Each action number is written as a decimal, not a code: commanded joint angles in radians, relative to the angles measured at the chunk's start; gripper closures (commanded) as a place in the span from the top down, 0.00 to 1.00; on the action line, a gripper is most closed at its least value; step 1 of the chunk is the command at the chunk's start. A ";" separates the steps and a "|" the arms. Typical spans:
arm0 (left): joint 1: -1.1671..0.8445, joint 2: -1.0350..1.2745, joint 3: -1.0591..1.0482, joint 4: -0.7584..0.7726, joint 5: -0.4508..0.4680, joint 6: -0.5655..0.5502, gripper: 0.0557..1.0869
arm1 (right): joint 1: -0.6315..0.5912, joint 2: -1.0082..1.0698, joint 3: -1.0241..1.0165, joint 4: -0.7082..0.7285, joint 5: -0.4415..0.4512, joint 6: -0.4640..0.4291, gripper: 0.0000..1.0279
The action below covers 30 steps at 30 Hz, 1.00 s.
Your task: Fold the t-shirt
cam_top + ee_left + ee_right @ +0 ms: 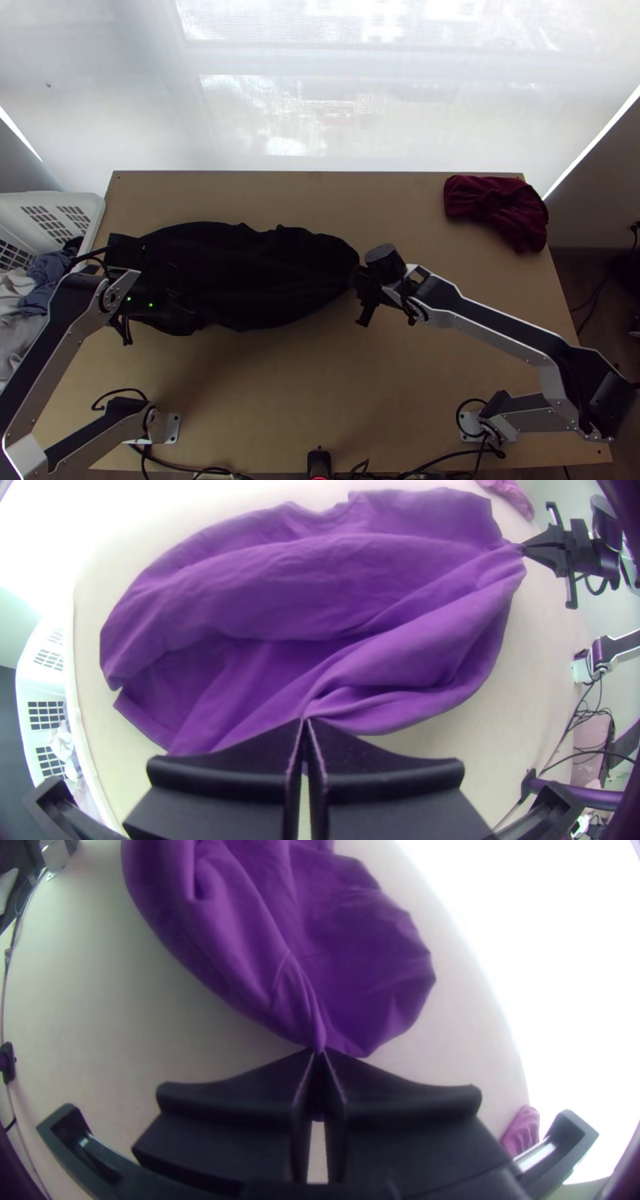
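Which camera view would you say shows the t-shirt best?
Left wrist view: nearly the whole t-shirt, folds included. In the top view, the left arm covers part; the right wrist view cuts off one end.

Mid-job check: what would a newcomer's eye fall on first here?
Likely the large, rumpled t-shirt across the table's left and middle, pinched at its right end by the right gripper and near its near edge by the left gripper. Next, the bunched red cloth at the table's far right corner.
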 commanded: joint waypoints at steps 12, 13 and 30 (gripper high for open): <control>0.109 -0.067 0.364 0.149 0.001 -0.006 0.03 | -0.224 -0.195 0.309 -0.155 0.000 -0.029 0.03; 0.108 -0.063 0.395 0.164 -0.001 -0.008 0.03 | -0.232 -0.205 0.330 -0.158 0.000 -0.027 0.03; 0.102 -0.009 0.742 0.451 -0.183 0.024 0.03 | -0.330 -0.315 0.645 -0.207 0.001 0.091 0.03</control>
